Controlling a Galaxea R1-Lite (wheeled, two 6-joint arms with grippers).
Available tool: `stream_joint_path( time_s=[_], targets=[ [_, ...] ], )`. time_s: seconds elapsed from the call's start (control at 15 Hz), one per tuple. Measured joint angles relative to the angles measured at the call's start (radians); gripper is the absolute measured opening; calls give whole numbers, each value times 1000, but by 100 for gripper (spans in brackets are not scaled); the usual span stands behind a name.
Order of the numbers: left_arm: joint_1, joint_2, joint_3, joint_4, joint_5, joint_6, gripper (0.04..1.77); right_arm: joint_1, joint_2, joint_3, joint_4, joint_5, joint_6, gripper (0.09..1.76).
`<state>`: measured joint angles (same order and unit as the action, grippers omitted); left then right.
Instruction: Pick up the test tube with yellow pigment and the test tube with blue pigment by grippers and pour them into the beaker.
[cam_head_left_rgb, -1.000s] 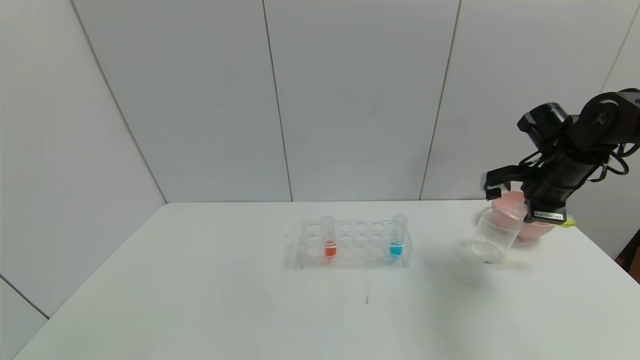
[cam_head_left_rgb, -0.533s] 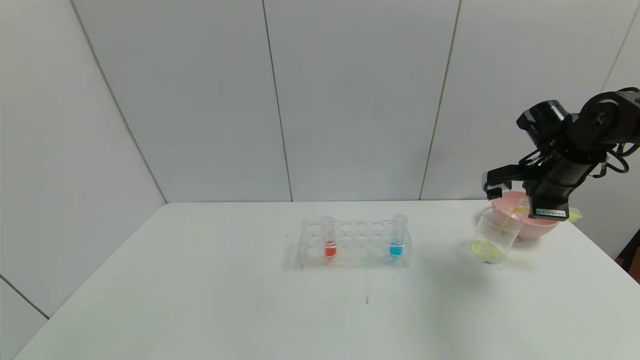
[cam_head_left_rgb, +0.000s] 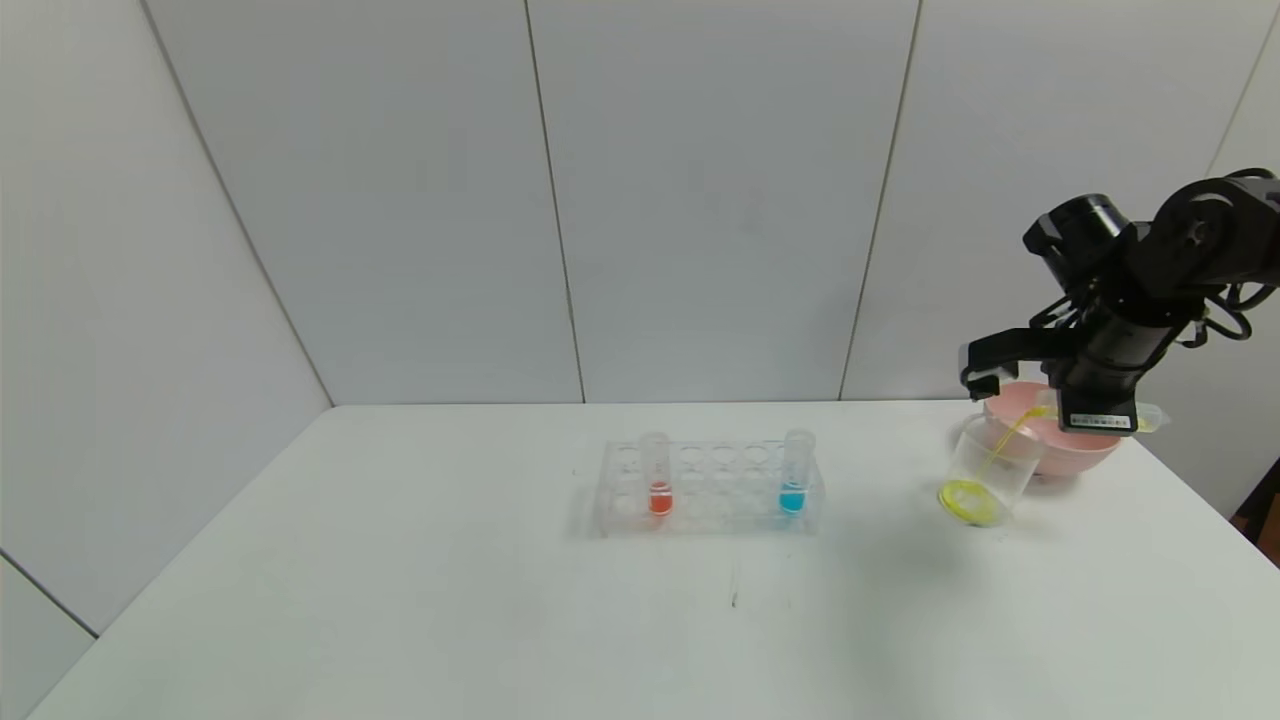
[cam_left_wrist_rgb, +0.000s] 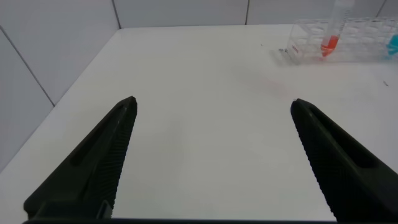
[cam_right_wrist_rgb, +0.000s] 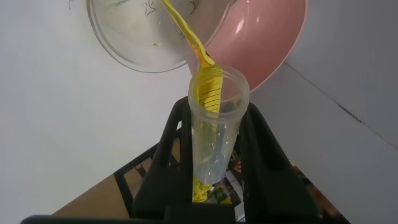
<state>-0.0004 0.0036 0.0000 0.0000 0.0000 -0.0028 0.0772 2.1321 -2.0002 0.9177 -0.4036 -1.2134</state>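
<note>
My right gripper (cam_head_left_rgb: 1096, 414) is shut on the test tube with yellow pigment (cam_right_wrist_rgb: 214, 134), held tilted above the beaker (cam_head_left_rgb: 990, 468) at the table's far right. A thin yellow stream runs from the tube's mouth into the beaker (cam_right_wrist_rgb: 134, 37), and yellow liquid pools at its bottom. In the head view both the tube's mouth and its rounded end (cam_head_left_rgb: 1150, 421) show past the jaws. The test tube with blue pigment (cam_head_left_rgb: 793, 475) stands upright at the right end of the clear rack (cam_head_left_rgb: 710, 487). My left gripper (cam_left_wrist_rgb: 212, 104) hovers open over bare table, with nothing between its jaws.
A pink bowl (cam_head_left_rgb: 1062, 452) sits right behind the beaker, close to the table's right edge. A tube with orange-red liquid (cam_head_left_rgb: 657, 477) stands at the rack's left end. The rack (cam_left_wrist_rgb: 348, 45) lies ahead of the left gripper.
The right gripper tipped the tube further and rose slightly. A yellow stream began, and the beaker went from clear to holding yellow liquid at its bottom.
</note>
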Motion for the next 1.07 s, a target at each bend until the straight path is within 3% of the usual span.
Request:
stream_joint_path(
  time_s=[0.27,0.93,1.07],
  targets=[
    [0,0,0,0,0,0,176,21,-1,0,10,-73,-20,50],
    [0,0,0,0,0,0,176,44,5,0,7,-81,-21,50],
    [0,0,0,0,0,0,176,50,5,0,10,-121,-24,50]
  ],
)
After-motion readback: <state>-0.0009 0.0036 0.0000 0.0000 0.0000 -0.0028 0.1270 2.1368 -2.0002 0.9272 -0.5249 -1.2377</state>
